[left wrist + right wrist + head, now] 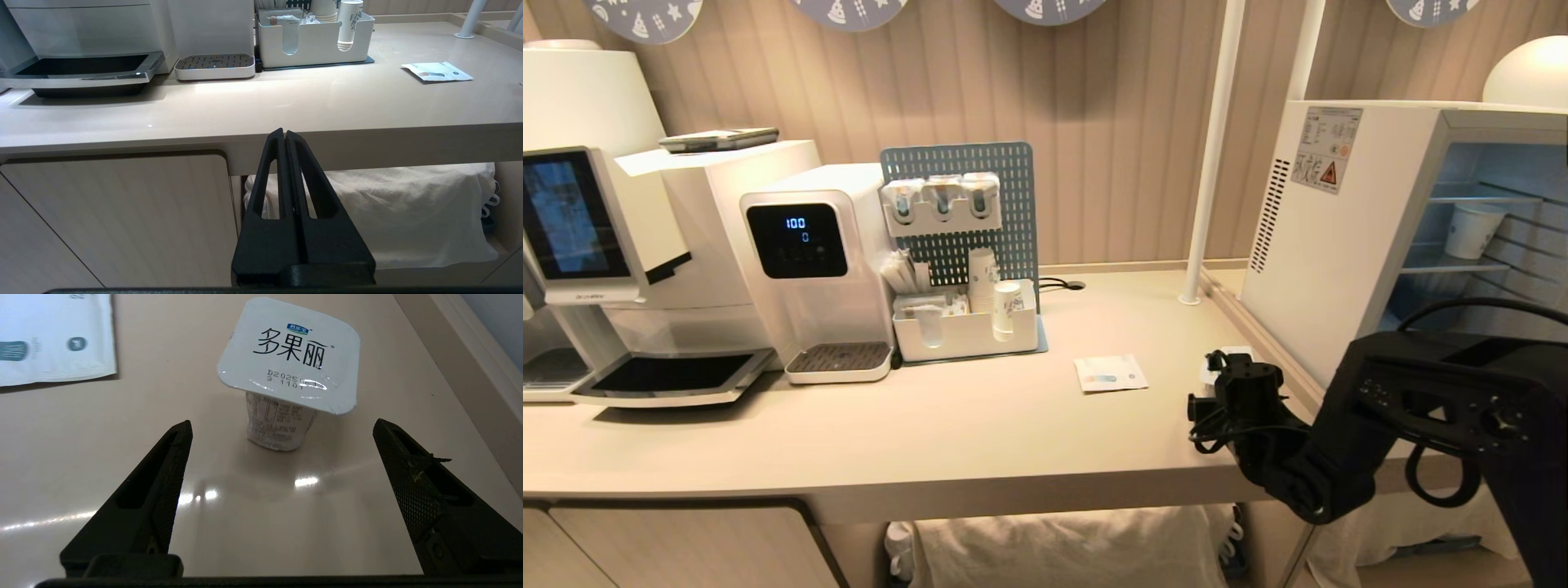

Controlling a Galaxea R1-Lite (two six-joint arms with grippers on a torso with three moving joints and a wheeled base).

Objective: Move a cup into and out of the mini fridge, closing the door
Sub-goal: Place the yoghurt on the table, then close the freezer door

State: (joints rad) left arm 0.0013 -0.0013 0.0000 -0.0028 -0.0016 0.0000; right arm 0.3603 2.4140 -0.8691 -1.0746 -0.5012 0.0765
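The cup (288, 367) stands upright on the counter (947, 425), just beside the fridge (1347, 237), at about 3 o'clock of the paper sachet (1110, 372); in the head view it is mostly hidden behind the right gripper (282, 433). This gripper points at the cup with its jaws spread wide, one on each side, and it has hold of nothing; the fingertips (182, 430) do not touch the tub and stop just short of it. The left gripper (284, 134) is parked below the counter edge, its fingers pressed together and empty.

The fridge stands open, its wire shelves in view, with a paper cup (1474, 229) on the lower shelf; the door itself is not seen. Whether the cup is about to go in or has just come out, the pictures do not tell; the wide jaws just before the tub fit both readings. If a grasp comes next, the gripper must go forward so that the narrow body under the wide foil lid sits between the pads, then close gently; the thin tub may dent or tip.

At 9 to 10 o'clock of the sachet stand the organiser (968, 331) and the water dispenser (817, 269), well apart; only the sachet lies near the cup, and it does not block the way.
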